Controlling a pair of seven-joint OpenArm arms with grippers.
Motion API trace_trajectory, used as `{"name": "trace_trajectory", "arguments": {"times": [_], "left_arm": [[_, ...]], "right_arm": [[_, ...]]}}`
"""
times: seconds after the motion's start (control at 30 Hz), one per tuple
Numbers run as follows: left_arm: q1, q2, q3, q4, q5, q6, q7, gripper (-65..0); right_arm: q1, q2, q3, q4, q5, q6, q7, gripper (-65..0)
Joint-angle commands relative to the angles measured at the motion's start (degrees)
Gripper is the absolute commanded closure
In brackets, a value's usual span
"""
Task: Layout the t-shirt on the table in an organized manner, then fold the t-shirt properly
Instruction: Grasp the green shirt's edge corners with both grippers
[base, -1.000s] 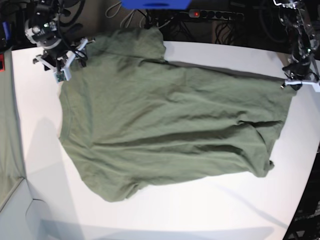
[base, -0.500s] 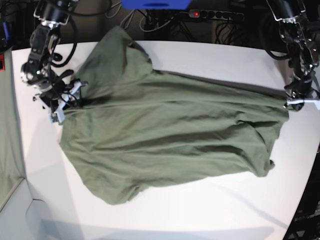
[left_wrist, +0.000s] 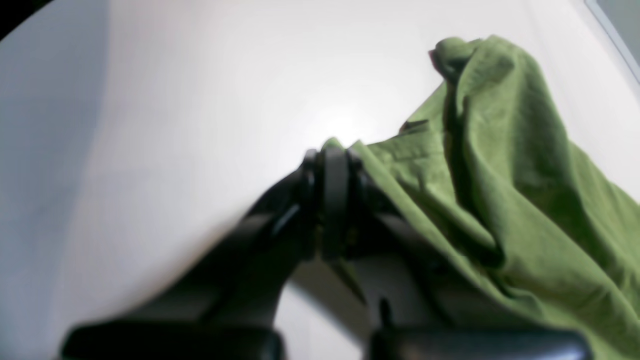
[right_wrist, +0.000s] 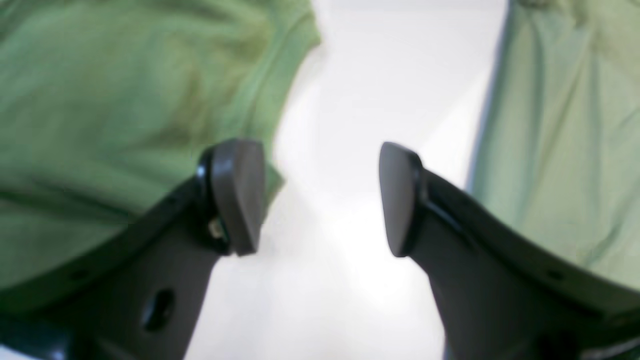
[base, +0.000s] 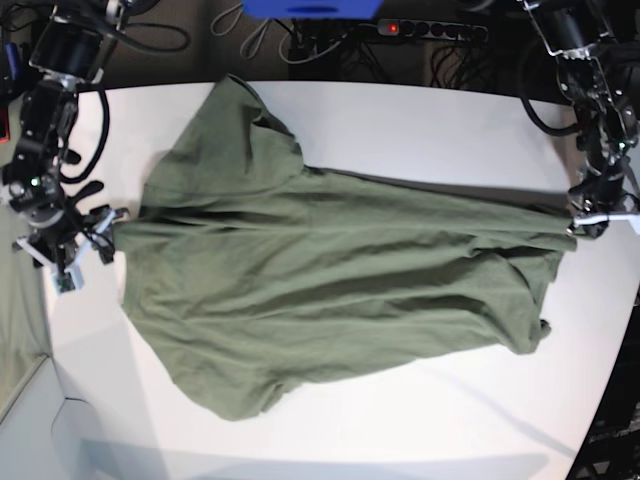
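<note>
Wrist views blurred — t-shirt (base: 330, 270) cropped.

power strip (base: 432, 30): lay on the dark floor beyond the far edge, black, with a red lit switch near its left end
blue object (base: 310, 8): sat at the top edge of the base view, just left of the power strip, cut off by the frame
cables (base: 250, 30): pale and dark loops ran across the floor around the blue object and the strip
pale green cloth (base: 18, 330): hung along the left border of the base view; in the right wrist view (right_wrist: 560, 125) it filled the right side, softly creased and blurred
floor (base: 480, 62): was dark, seen only as a band along the top of the base view
</note>
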Motion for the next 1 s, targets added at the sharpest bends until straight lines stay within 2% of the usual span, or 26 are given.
{"name": "trace_trajectory", "arguments": {"times": [0.0,0.13,0.23,0.37,0.6,0.97], "left_arm": [[-0.56,-0.73,-0.22,0.83,-0.14,-0.14,-1.22,0.0],[-0.47,-0.47,-0.22,0.83,-0.14,-0.14,-1.22,0.0],[-0.47,0.06,-0.22,0.83,-0.14,-0.14,-1.22,0.0],[-0.47,0.06,-0.22,0.83,-0.14,-0.14,-1.22,0.0],[-0.21,0.06,-0.22,0.83,-0.14,-0.14,-1.22,0.0],[0.76,0.06,-0.31,1.10,-0.14,-0.14,-1.22,0.0]], "right_arm": [[-1.07,-1.07,0.05,3.17,0.82,-0.01,-0.16,-36.9],[-6.96,-6.87,0.05,8.89,0.82,-0.01,-2.09,-36.9],[-9.77,-9.68,0.05,9.24,0.82,-0.01,-1.83,-36.9],[-10.74,-10.74,-0.04,8.01,0.82,-0.01,-1.83,-36.9],[-9.33,-10.47,0.14,2.30,0.82,-0.01,-0.51,-36.9],[-8.80,-10.39,-0.04,1.06,0.82,-0.01,0.63,-35.6]]}}
